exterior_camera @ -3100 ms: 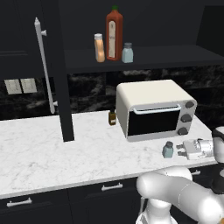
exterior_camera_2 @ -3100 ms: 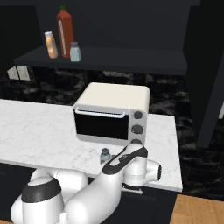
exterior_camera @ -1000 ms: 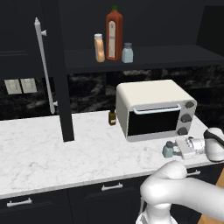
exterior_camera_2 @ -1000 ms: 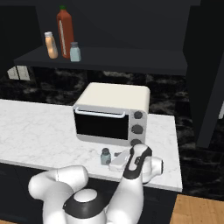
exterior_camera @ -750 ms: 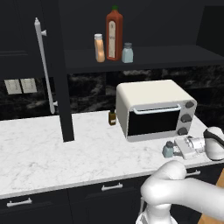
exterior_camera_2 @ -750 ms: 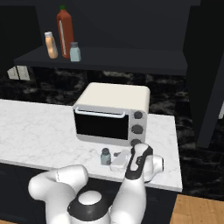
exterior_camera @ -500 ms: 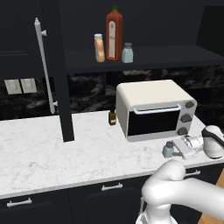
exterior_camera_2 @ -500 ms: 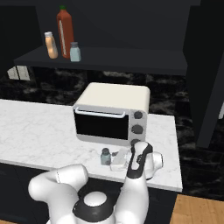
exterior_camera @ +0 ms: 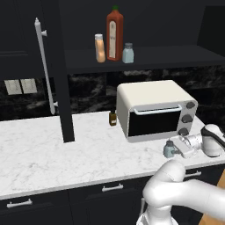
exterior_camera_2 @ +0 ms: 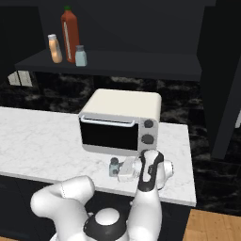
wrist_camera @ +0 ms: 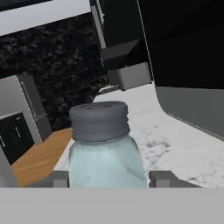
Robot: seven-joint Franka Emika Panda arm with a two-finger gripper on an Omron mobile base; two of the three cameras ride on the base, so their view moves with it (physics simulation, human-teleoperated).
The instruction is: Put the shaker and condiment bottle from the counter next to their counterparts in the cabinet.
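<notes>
With the arm reaching in sideways along the counter (exterior_camera: 52, 154), the gripper (exterior_camera: 179, 148) is level with the shaker (exterior_camera: 169, 149), which stands upright in front of the toaster oven (exterior_camera: 154, 110). The hand camera puts the shaker (wrist_camera: 105, 148) dead centre, its grey cap up, with a dark fingertip (wrist_camera: 59, 178) on either side of the glass. The jaws sit narrow around it, though whether they are already pressing the glass I cannot tell. So the shaker lies straight ahead between the fingers, its long axis vertical. Up on the cabinet (exterior_camera: 145, 57) shelf, the second shaker (exterior_camera: 128, 53) waits beside the red bottle (exterior_camera: 114, 34) and the orange bottle (exterior_camera: 100, 48).
</notes>
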